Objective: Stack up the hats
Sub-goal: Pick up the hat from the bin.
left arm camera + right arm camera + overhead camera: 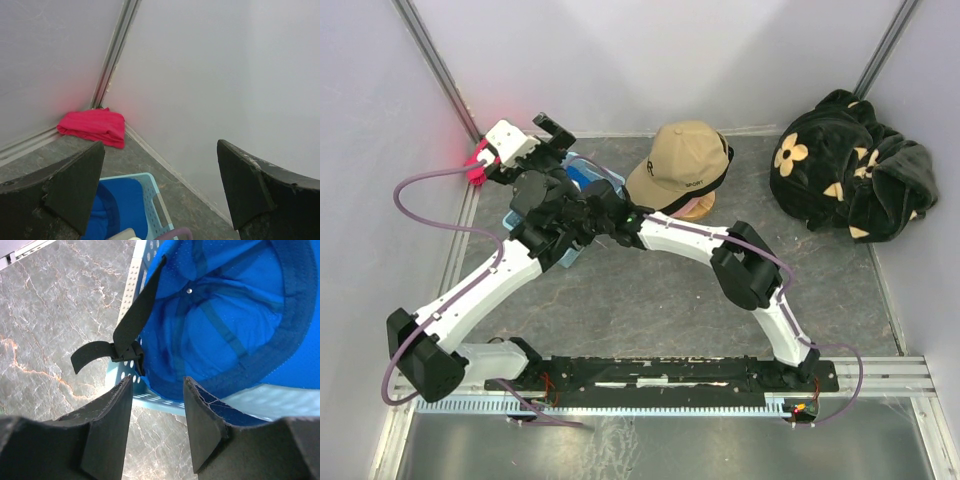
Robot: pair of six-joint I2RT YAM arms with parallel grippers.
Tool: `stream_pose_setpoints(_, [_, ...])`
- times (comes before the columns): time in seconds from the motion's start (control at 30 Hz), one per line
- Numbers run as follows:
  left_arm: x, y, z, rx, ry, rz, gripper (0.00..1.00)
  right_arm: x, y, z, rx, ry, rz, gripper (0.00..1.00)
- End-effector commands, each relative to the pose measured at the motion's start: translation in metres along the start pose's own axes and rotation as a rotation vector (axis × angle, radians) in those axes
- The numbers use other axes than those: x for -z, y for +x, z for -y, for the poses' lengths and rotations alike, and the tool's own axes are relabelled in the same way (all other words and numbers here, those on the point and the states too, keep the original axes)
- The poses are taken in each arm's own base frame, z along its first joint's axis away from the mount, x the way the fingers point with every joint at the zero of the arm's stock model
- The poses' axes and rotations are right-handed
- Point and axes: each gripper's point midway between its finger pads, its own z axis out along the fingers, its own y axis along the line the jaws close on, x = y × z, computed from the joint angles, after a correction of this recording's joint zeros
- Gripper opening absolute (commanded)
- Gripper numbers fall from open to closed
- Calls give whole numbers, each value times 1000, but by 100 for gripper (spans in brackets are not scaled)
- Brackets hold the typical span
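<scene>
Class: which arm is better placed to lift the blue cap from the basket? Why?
Right: the right gripper, open, sits at the edge of the blue cap in the basket; the left gripper, wide open, points at the wall.

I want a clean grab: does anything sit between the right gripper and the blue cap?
Partly. The right gripper is open over the back edge of the blue cap; the wall of the light blue basket lies in that same gap.
</scene>
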Motion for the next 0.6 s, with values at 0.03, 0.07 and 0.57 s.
stream_pose_setpoints(0.03, [-1,-17,-9,51,-12,9,100,-9,-20,-14,81,-63,51,55])
stream_pose_setpoints(0.07, [-2,-17,-10,50,-11,8,100,-11,-19,-16,87,-69,49,55])
stream_pose_setpoints(0.57, [-9,-16,-20,60,-20,2,100,-30,-16,-32,135,-135,57,59])
